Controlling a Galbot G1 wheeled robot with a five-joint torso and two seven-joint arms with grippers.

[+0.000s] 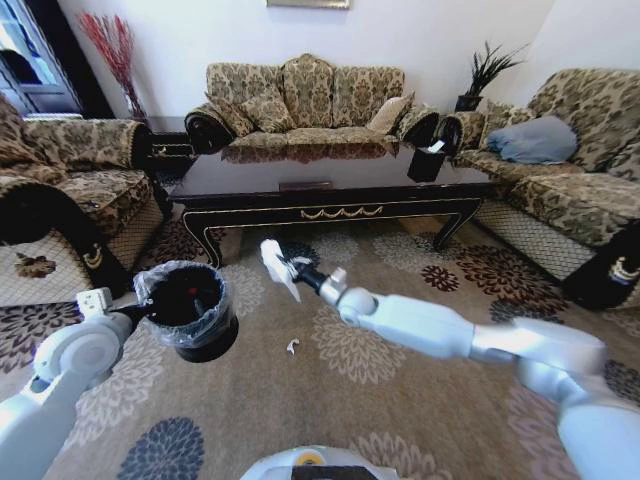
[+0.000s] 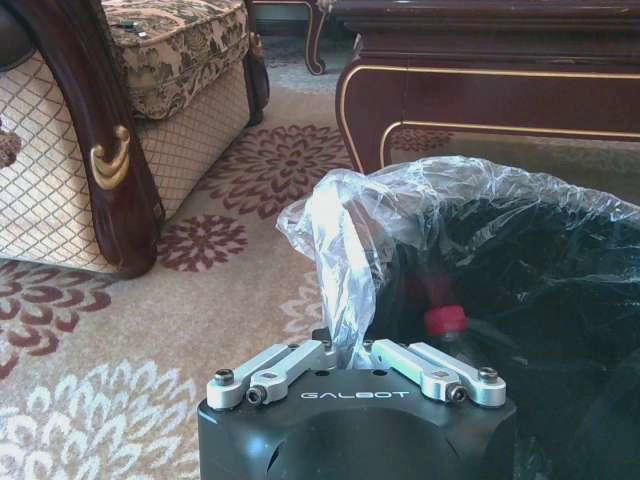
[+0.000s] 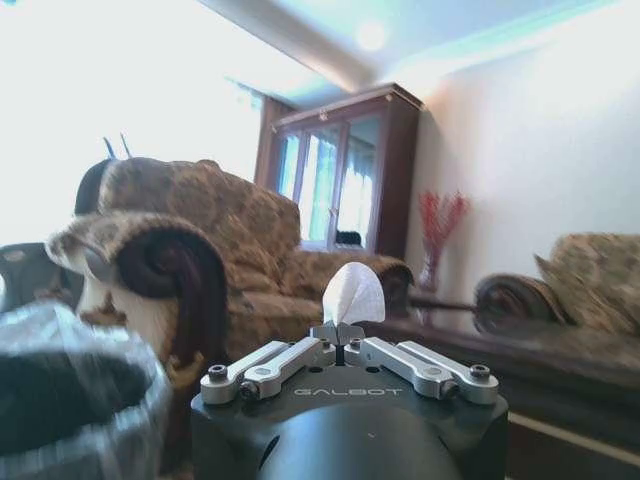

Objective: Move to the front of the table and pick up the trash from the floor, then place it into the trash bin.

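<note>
The robot stands in front of the table, and its left gripper holds the trash bin off the floor by a pinch on the clear bag liner at the rim, the fingers closed on that plastic. Inside the bin the red cap of a bottle shows, so at least one piece looks to be already in. The right gripper is raised above the carpet between the table and the bin, its fingers closed narrowly on a folded white paper, which stands up from the fingertips (the right wrist view shows the sheet fanning out above the closed tips). The step in hand appears to be carrying this paper across to the bin. To do it well, the right arm should bring the sheet over the middle of the open mouth, not just over the near rim, since a light sheet can drift sideways as it falls; lowering it close to the opening before letting go would help. The left arm should hold the bin level and steady, as its grip is on thin plastic that could slip or tear if jostled. A small white scrap lies on the carpet just in front of the robot, between the two arms, not yet picked up.
</note>
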